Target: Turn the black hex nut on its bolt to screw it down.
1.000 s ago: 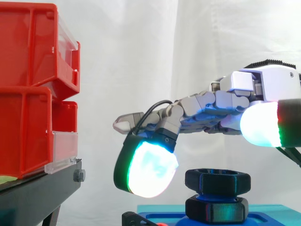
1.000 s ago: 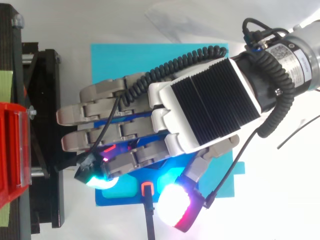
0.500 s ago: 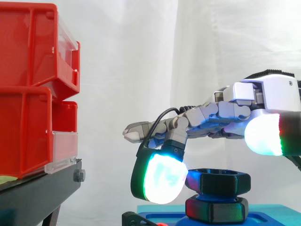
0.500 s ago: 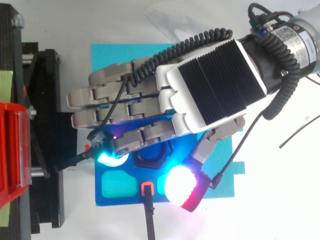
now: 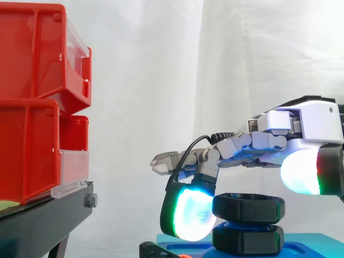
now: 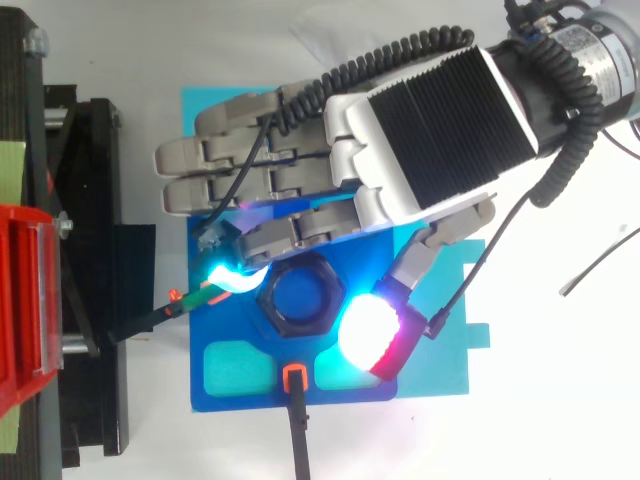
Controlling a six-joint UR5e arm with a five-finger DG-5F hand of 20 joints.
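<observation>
**Robot hand [image 6: 440,120] still open, nearing the nut [image 6: 300,297] for a turn**

We see the nut just under the robot hand, not yet pinched between one curled finger's cyan pad [image 5: 188,215] and the thumb [image 6: 368,335] on the opposite side. We judge this approach is meant for twisting it down. The other fingers reach straight past, above the nut. The bolt's thread is hidden inside the nut. We cannot tell what the black hex piece [image 5: 248,240] beneath it is.
</observation>
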